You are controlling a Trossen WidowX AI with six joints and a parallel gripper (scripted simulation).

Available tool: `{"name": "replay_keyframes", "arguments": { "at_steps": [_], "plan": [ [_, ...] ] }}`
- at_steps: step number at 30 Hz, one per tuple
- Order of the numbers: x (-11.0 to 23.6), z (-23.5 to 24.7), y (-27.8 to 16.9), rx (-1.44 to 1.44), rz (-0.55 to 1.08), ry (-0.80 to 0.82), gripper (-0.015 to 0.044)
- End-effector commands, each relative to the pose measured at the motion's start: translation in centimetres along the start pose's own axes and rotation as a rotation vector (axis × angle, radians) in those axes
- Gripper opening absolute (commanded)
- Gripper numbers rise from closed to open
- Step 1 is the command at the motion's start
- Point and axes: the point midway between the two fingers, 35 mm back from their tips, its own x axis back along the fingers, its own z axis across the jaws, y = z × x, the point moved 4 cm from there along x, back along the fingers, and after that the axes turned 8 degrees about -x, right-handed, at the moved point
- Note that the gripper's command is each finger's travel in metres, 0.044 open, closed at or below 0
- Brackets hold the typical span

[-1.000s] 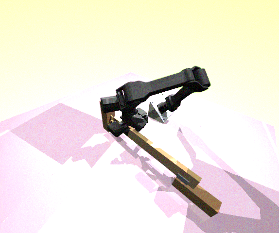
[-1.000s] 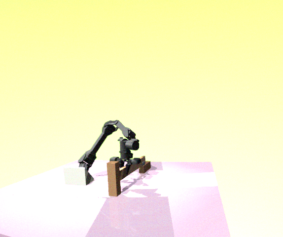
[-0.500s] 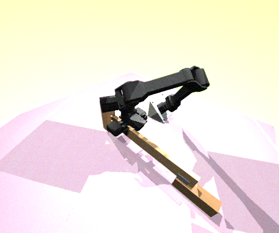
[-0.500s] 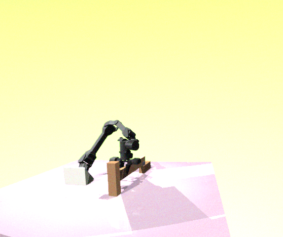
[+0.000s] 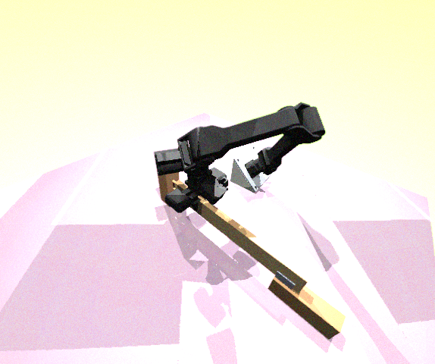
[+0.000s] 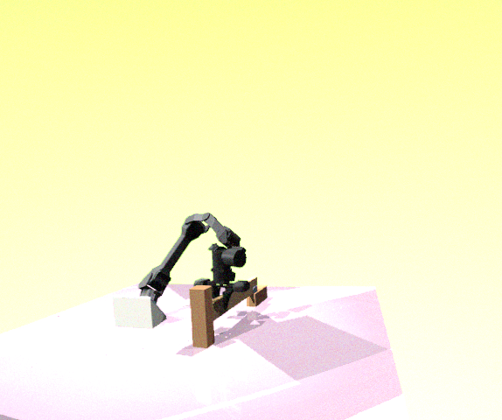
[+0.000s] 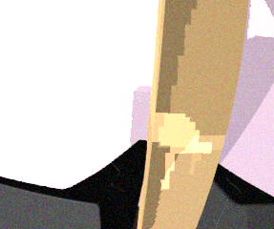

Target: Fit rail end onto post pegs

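Observation:
The long wooden rail (image 5: 245,243) (image 6: 240,296) (image 7: 208,72) is held off the table and looks roughly level. Its far end sits in the bracket (image 5: 285,279) (image 6: 254,290) on the low footboard block (image 5: 304,310) (image 6: 262,296). My gripper (image 5: 195,196) (image 6: 222,298) (image 7: 162,149) is shut on the rail near its near end, with a finger on each side. The rail's near end is right at the wooden post (image 5: 164,186) (image 6: 202,318); whether it touches is too small to tell. The pegs cannot be made out, so how deep they sit is hidden.
The arm (image 5: 257,127) (image 6: 177,250) reaches over from its pale grey base (image 5: 243,177) (image 6: 133,311), which stands on one side of the rail. The wrist housing hangs close beside the top of the post. Hard-edged pink shadows lie across the table.

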Motion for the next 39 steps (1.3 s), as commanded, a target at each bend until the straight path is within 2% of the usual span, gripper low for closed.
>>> {"name": "replay_keyframes", "arguments": {
  "at_steps": [1,39],
  "plan": [
    [0.4,-0.3,-0.4,0.0,0.004,-0.016,0.0],
    [0.4,-0.3,-1.5,0.0,0.005,-0.016,0.0]
  ]
}}
